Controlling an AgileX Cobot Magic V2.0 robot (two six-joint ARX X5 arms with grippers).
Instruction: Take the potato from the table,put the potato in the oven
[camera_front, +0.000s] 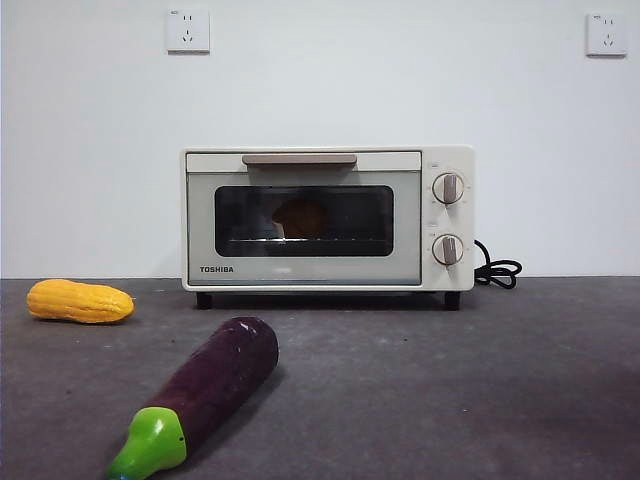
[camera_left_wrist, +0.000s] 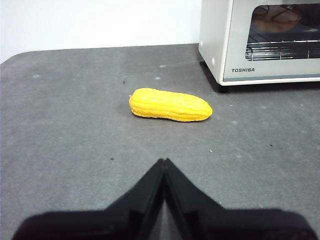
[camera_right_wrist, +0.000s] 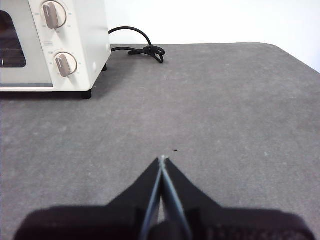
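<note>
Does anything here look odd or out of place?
Nothing is spilled or broken. The potato sits inside the closed oven, on its rack. The corn and eggplant lie loose on the table. Both grippers, left and right, are shut and empty.

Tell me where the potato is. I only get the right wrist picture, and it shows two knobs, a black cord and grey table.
Observer: The potato is inside the oven, on the rack behind the dark window, and the door is closed.
Operator: Is anything else lying around?
Observer: A yellow corn cob lies on the table, to the oven's left as the front view sees it.
Operator: Anything more?
Observer: A purple eggplant lies nearer the front camera, with its green stem end toward it.
</note>
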